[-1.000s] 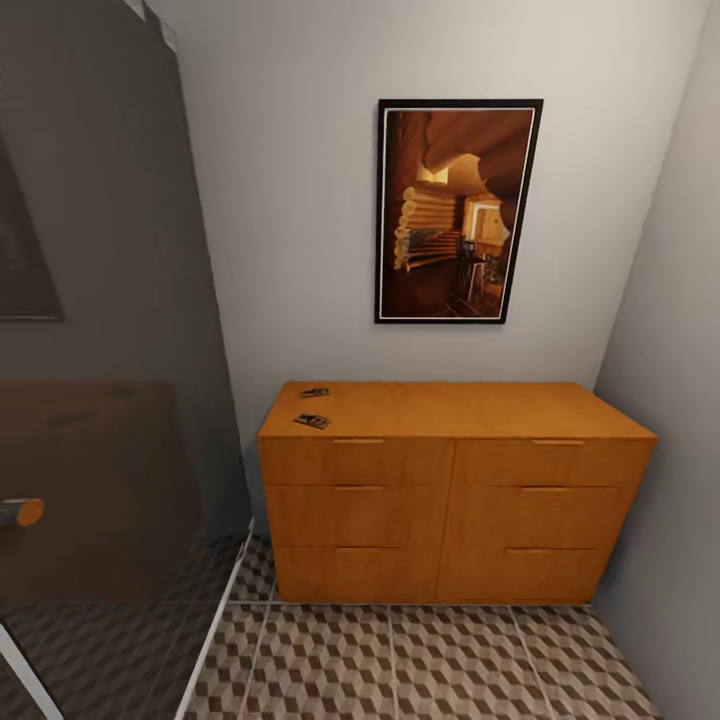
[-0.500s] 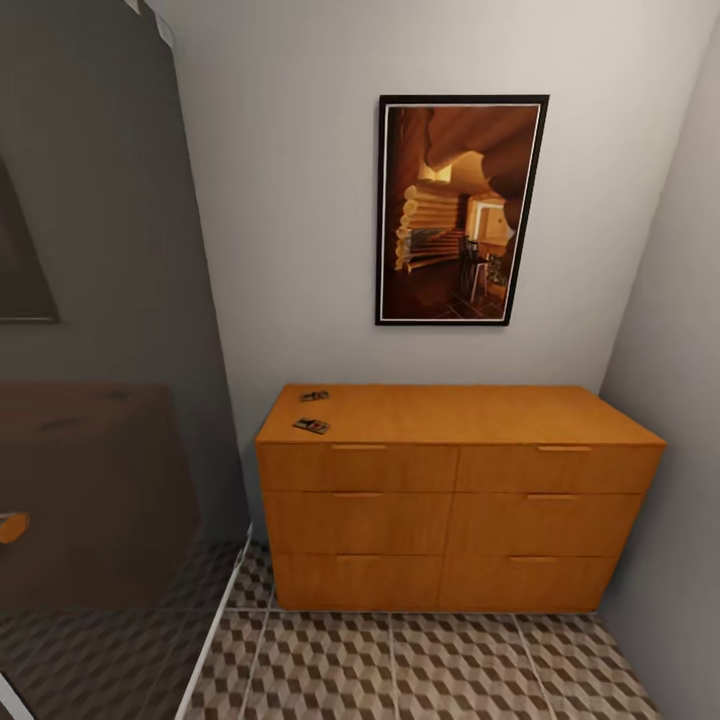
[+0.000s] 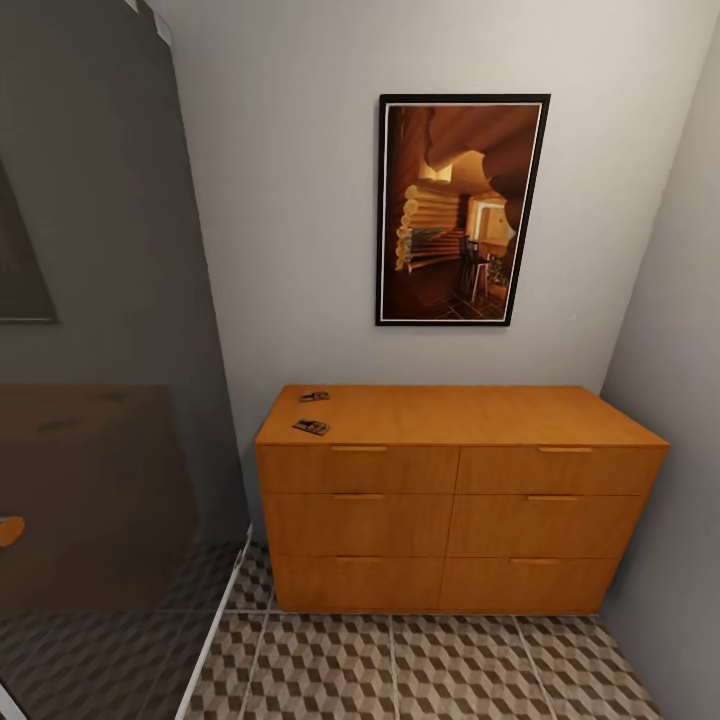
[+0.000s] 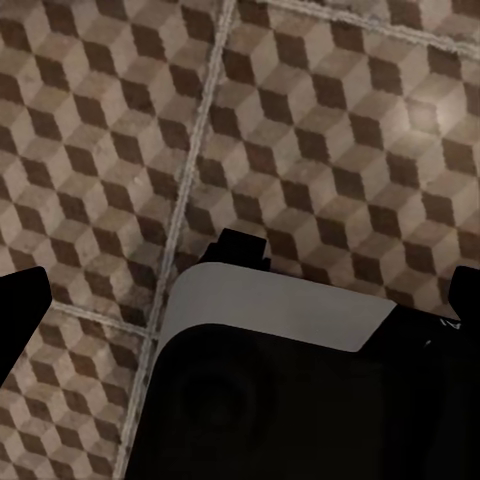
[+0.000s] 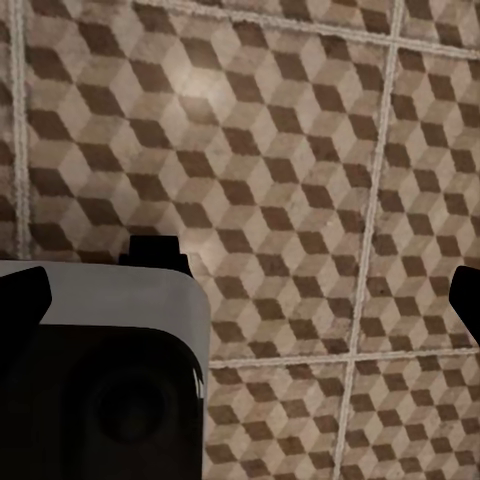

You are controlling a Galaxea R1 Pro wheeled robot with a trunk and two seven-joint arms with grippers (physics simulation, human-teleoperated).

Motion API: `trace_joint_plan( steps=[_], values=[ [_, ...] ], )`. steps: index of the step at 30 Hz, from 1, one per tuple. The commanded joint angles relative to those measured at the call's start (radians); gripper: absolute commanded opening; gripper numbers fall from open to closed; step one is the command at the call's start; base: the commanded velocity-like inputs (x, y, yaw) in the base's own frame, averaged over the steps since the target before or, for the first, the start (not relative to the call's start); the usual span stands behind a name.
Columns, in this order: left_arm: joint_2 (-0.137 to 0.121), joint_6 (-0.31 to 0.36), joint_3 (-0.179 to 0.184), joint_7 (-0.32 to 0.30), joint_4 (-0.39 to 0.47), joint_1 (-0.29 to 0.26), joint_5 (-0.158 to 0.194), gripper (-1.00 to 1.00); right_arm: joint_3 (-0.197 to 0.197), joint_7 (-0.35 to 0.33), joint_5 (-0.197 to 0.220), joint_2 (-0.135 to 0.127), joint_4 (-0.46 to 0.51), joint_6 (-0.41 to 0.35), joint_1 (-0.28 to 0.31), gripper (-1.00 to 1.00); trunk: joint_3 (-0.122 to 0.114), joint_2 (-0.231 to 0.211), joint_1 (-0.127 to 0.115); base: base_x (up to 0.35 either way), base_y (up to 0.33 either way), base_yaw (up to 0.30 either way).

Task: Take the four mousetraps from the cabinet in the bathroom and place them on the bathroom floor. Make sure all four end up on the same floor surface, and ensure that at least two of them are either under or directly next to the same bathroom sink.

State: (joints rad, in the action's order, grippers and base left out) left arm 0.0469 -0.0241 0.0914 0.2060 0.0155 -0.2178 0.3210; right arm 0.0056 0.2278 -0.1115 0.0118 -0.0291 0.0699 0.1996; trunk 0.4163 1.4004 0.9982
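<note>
Cabinet [image 3: 455, 495]: orange-brown, six drawer fronts, set against the far wall in the corner, below a framed picture [image 3: 460, 210]. Right end close to the side wall.

Traps: two visible on the cabinet top, both at its far-left end. Near trap [image 3: 311, 427] lies just behind the front edge, above the upper-left drawer handle; far trap [image 3: 314, 396] lies behind it, toward the wall. The two are near each other but apart. Long axes run roughly left-right, the near one slightly skewed. Other traps are not seen on the top; whether any sit in drawers cannot be told.

Floor [image 3: 400, 665]: cube-pattern tile, bare between robot and cabinet.

Glass panel [image 3: 100, 380]: dark, reflective, along the left side, its lower frame running toward the cabinet's left end.

Left gripper [image 4: 240, 290]: pointed down at the tiles, fingers spread wide, nothing between them.

Right gripper [image 5: 245, 285]: likewise aimed at the floor, fingers splayed, nothing held.

Key relation: the traps lie ahead, above gripper level and left of centre, so the left arm is judged the nearer. Both arms hang low; a closer approach seems needed before reaching.
</note>
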Motion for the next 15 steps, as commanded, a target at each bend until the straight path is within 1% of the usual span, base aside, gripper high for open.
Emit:
trace_joint_plan(
  steps=[1, 15],
  values=[
    [0.000, -0.002, 0.008, 0.003, 0.000, -0.001, 0.010, 1.00, -0.001, 0.005, -0.010, 0.000, -0.003, 0.003, 0.001, 1.00, 0.001, 0.001, 0.000, 0.001, 0.000, 0.000],
    [-0.004, -0.003, 0.008, 0.004, 0.000, 0.000, 0.010, 1.00, -0.001, 0.005, -0.009, 0.000, -0.003, 0.002, 0.001, 1.00, 0.001, 0.001, 0.000, 0.000, 0.000, 0.000]
  ],
)
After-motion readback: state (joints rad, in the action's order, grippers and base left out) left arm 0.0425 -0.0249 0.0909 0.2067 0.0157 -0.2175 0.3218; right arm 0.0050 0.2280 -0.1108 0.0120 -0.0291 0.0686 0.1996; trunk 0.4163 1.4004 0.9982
